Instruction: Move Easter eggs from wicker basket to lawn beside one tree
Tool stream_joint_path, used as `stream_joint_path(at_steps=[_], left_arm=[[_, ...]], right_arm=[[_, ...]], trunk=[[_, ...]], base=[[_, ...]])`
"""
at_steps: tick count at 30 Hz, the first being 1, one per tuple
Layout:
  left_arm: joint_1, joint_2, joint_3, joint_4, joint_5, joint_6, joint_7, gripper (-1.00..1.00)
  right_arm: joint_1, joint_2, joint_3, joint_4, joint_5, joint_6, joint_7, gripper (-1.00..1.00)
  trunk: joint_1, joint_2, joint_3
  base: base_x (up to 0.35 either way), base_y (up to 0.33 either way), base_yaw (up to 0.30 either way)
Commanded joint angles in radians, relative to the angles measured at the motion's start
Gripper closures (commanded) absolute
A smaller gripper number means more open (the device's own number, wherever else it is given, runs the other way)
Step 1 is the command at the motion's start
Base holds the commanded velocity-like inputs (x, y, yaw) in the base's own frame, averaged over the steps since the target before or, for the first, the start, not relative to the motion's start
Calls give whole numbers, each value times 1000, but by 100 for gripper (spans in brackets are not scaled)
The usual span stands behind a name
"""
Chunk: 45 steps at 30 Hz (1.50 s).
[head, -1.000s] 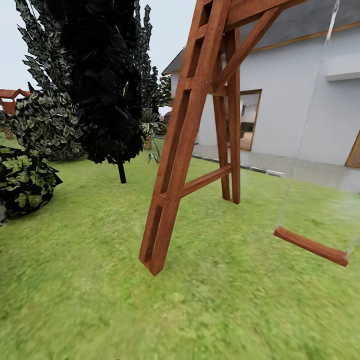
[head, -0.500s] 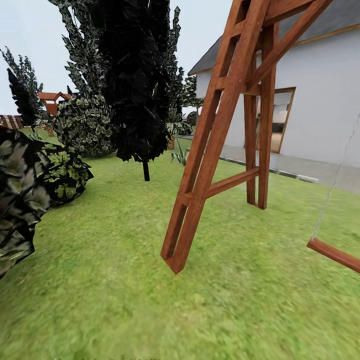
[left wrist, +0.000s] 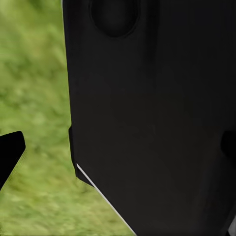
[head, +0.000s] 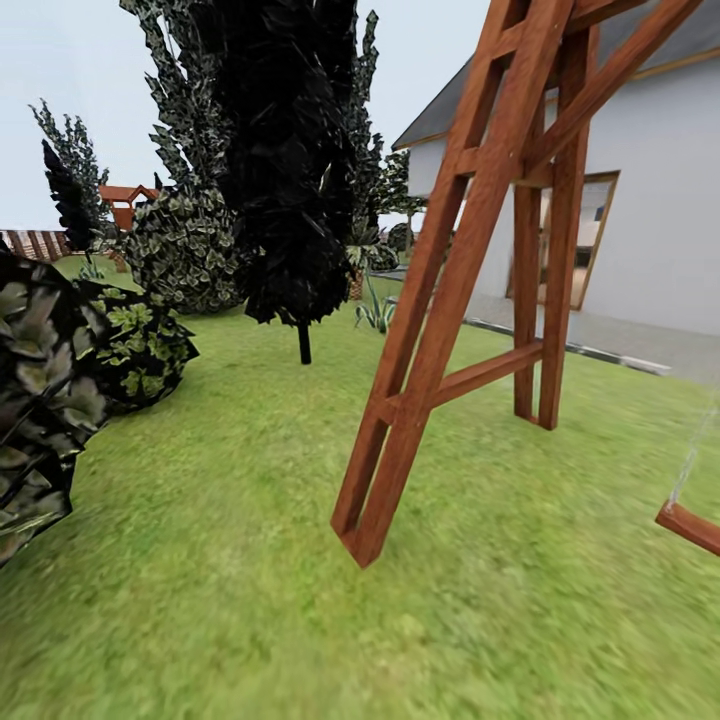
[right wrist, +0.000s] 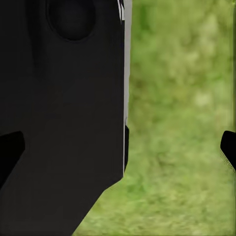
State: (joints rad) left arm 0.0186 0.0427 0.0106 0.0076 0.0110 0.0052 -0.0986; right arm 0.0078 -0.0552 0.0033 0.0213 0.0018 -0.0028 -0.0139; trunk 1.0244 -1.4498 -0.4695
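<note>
A: Eggs and wicker basket aren't visible; bright green patchy lawn (head: 200, 560) and red-brown wooden playset frame (head: 440, 330) are.

B: Steer around that frame, scanning slowly. Whether either gripper is open, I cannot tell.

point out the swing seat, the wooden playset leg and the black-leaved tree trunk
swing seat (head: 690, 527), head view, on the red-brown plank
wooden playset leg (head: 392, 470), head view, on its lower beam
black-leaved tree trunk (head: 304, 343), head view, on the thin dark stem

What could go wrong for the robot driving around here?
It might bump the wooden playset leg planted in the lawn just ahead. The swing seat hanging low nearby could snag it too. The leafy bush close by could also block its way.
</note>
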Motion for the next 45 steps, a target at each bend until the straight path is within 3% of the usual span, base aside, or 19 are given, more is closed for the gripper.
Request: stream_joint_path(at_steps=[1, 14, 36, 45], left_arm=[[0, 0, 1, 0, 1, 0, -3, -100], [0, 0, 0, 0, 1, -1, -3, -100], [0, 0, 0, 0, 0, -1, -1, -100], [0, 2, -3, 0, -4, -1, -9, -100]], right_arm=[[0, 0, 0, 0, 0, 0, -1, -100], [0, 0, 0, 0, -6, -1, -3, -100], [0, 0, -2, 0, -7, 0, -3, -100], [0, 0, 0, 0, 0, 0, -1, -100]], trunk=[[1, 0, 0], [1, 0, 0], [1, 0, 0], [1, 0, 0]], base=[[319, 0, 78], [278, 0, 248], [7, 1, 293], [0, 260, 45]])
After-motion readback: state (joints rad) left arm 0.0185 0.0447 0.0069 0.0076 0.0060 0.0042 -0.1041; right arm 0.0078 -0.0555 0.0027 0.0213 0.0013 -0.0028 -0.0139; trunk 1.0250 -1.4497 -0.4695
